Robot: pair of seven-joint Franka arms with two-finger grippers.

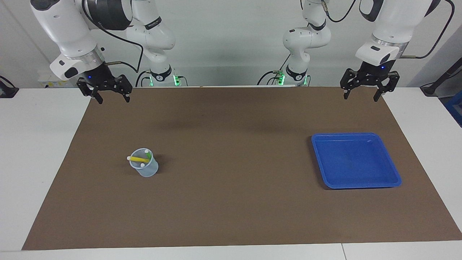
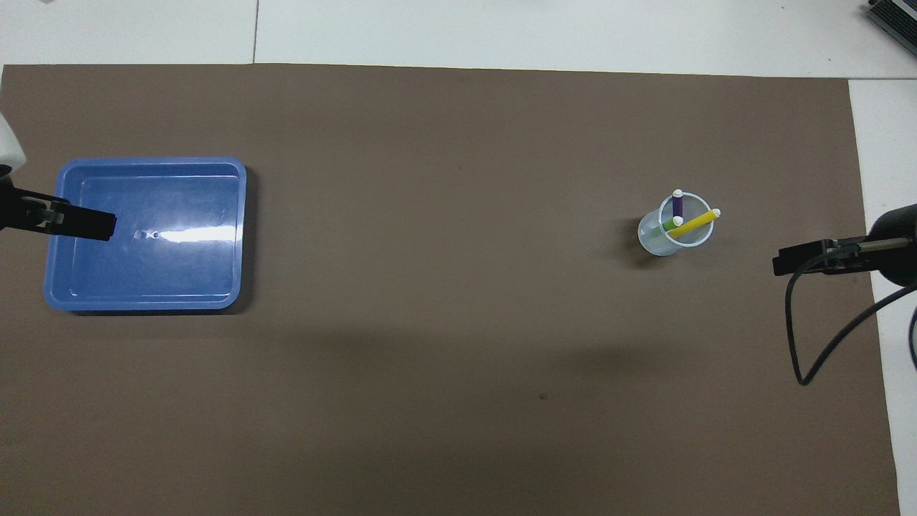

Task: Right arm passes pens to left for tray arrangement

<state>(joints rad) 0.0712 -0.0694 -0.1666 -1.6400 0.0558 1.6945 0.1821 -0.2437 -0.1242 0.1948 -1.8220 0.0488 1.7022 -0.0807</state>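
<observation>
Translucent round cup [image 1: 144, 168] holds three slim pens [image 2: 686, 218]; glossy blue rounded-square tray [image 1: 355, 160] bare. Purple pen [image 2: 677, 206] visible overhead only. Left gripper [image 1: 362, 94] and right gripper [image 1: 113, 97] both spread, holding nothing.

I count three pens [image 2: 680, 218] in all: one yellow pen [image 2: 693, 223], one purple pen [image 2: 677, 206] and one green pen [image 2: 669, 225], each with a whitish end. I count one translucent cup [image 1: 146, 169], and all three pens stand in it. I count one blue tray [image 1: 355, 160], with nothing in it. I count one brown mat [image 1: 231, 202] over the white table [image 1: 36, 137]. I count two arms, so two grippers: one left gripper [image 1: 362, 93] and one right gripper [image 1: 113, 98].
</observation>
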